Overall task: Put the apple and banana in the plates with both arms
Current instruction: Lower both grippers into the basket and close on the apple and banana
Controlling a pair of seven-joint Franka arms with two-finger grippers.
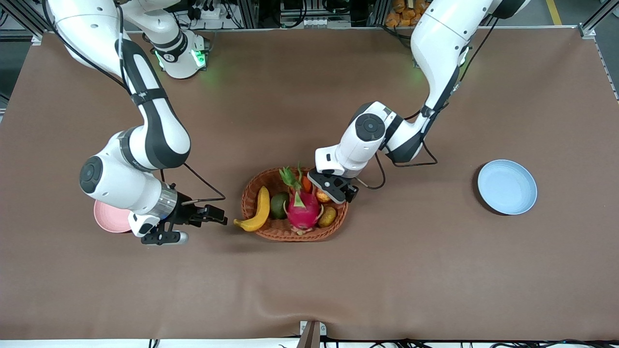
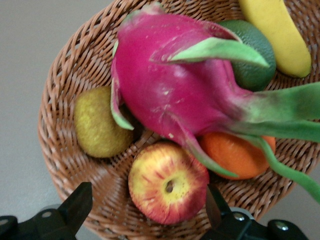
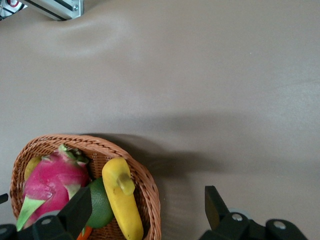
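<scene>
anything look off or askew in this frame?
Minor only. The banana lies against the basket rim with its lower tip overhanging the table. The pink plate is mostly hidden under the right arm. Left end effector is open over the apple; right end effector, open, is beside the basket.

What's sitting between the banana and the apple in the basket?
The dragon fruit and a green fruit lie between the banana and the apple; the front view shows it.
</scene>
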